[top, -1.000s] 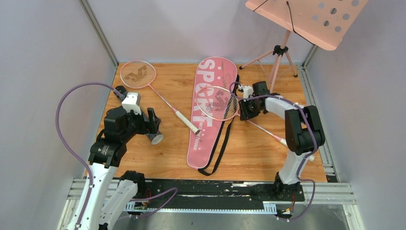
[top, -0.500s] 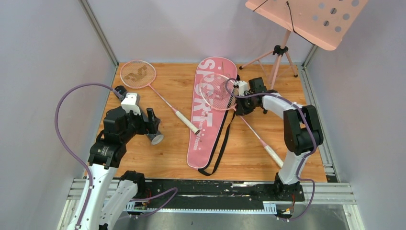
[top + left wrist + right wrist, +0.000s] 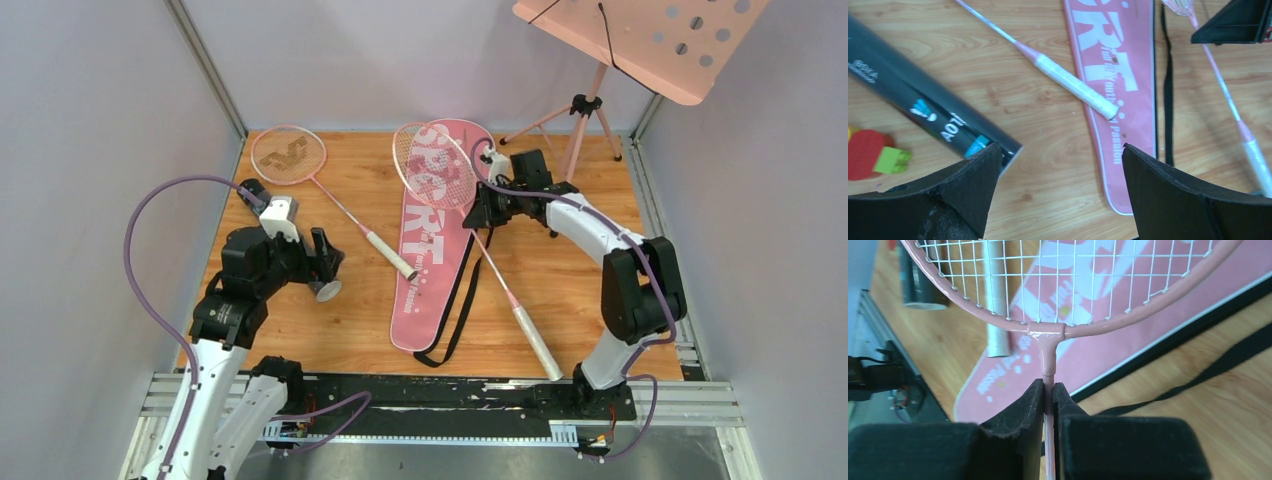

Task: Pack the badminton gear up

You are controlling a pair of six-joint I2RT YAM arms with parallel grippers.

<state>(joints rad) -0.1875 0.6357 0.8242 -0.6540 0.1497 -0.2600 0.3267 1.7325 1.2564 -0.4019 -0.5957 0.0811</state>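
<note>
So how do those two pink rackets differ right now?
The left racket lies free, its head on the bare table; the right racket is pinched at the shaft, just below its head, by the right fingers. The left racket's head is by the far left corner; the right racket's head is over the bag. Both have pink frames and white handles.

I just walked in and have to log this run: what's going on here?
The right pincer is shut on the shaft of a pink racket, just below its head, which sits over the top of the pink SPORT bag. The left pincer hangs open by the end of the black tube, holding nothing. The other racket lies flat, its handle end on the bag's edge.
</note>
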